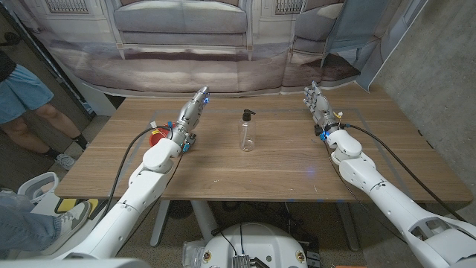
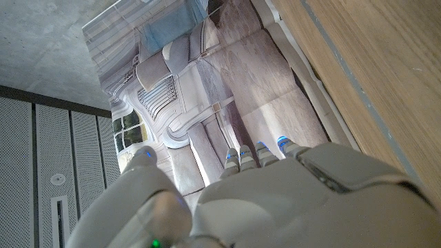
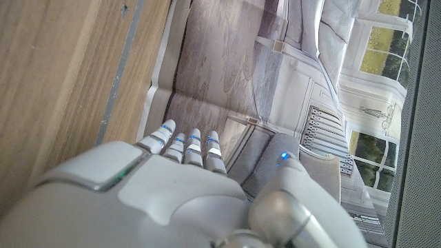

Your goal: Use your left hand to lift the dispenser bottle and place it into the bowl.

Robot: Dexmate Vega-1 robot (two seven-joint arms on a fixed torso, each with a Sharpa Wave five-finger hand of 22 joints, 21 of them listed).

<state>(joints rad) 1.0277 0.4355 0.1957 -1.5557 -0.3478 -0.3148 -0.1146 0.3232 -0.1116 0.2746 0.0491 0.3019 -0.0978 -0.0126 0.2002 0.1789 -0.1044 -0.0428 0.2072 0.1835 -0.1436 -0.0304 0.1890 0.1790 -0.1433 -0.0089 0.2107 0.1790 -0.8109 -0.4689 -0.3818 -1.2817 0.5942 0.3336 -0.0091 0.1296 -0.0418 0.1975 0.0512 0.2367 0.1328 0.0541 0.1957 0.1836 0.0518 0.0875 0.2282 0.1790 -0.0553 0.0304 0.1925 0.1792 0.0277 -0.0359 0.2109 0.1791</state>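
A clear dispenser bottle (image 1: 246, 132) with a black pump top stands upright near the middle of the wooden table (image 1: 282, 160). My left hand (image 1: 190, 113) is raised to its left, fingers stretched out toward the far edge, holding nothing; its back (image 2: 275, 200) shows in the left wrist view. A red bowl (image 1: 155, 135) sits behind my left forearm, mostly hidden by it. My right hand (image 1: 318, 104) stands at the table's far right, fingers straight and empty, well apart from the bottle; its back (image 3: 158, 186) shows in the right wrist view.
A printed backdrop of a sofa (image 1: 186, 30) hangs behind the table. A person's legs (image 1: 30, 104) stand at the far left. Cables (image 1: 126, 160) run along both arms.
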